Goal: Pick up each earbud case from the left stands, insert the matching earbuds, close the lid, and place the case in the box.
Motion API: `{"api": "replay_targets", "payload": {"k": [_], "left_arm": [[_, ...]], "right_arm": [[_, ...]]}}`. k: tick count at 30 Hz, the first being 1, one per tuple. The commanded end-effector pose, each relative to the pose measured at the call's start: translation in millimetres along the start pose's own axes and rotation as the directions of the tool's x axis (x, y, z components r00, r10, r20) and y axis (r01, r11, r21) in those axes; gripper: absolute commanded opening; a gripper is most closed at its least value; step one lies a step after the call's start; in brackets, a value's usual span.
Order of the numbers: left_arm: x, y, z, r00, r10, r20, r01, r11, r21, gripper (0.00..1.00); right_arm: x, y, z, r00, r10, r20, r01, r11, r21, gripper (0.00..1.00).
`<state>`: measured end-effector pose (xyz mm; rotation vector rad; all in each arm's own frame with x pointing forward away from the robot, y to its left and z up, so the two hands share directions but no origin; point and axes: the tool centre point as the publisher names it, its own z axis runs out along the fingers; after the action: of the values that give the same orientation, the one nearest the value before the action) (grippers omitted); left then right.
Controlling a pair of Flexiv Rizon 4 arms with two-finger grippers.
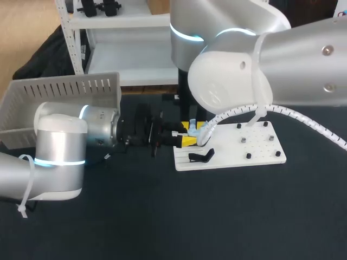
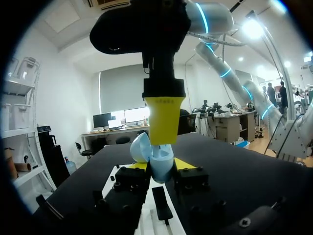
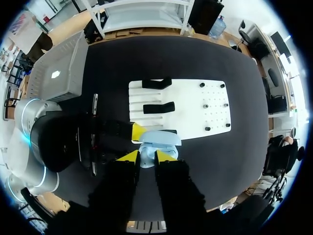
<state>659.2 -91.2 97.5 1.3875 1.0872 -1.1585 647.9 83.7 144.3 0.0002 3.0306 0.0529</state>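
Left gripper (image 2: 161,165) is clamped on the light-blue earbud case (image 2: 160,164), its lid (image 2: 141,147) standing open, at the edge of the white stand board (image 1: 260,146). Right gripper (image 3: 146,155) hangs directly above the case's mouth; it most likely holds something small. Risk, as judged: an off-centre descent would strike lid or rim, twisting the case out of the side grip.

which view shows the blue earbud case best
The left wrist view: the case is close up and side on, with its lid open. The right wrist view shows it from above only. The head view shows just a sliver, mostly hidden.
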Motion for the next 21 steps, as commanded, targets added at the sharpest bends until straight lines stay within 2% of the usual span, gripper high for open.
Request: {"api": "replay_targets", "payload": {"k": [1, 13, 20, 21], "left_arm": [[-1.0, -1.0, -0.4, 1.0, 0.002, 0.001, -0.002, 1.0, -0.005, 0.0], [-1.0, -1.0, -0.4, 1.0, 0.002, 0.001, -0.002, 1.0, -0.005, 0.0], [-1.0, -1.0, -0.4, 1.0, 0.002, 0.001, -0.002, 1.0, -0.005, 0.0], [-1.0, -1.0, -0.4, 1.0, 0.002, 0.001, -0.002, 1.0, -0.005, 0.0]], "right_arm": [[-2.1, 0.0, 2.8, 1.0, -0.005, -0.01, 0.005, 1.0, 0.004, 0.0], [-1.9, 0.4, 4.8, 0.997, -0.078, -0.019, 0.078, 0.996, 0.034, 0.0], [-3.2, -1.4, 2.4, 0.996, -0.082, -0.016, 0.083, 0.996, 0.044, 0.0], [-3.1, -1.7, 2.1, 0.996, -0.083, -0.016, 0.083, 0.995, 0.046, 0.16]]}}
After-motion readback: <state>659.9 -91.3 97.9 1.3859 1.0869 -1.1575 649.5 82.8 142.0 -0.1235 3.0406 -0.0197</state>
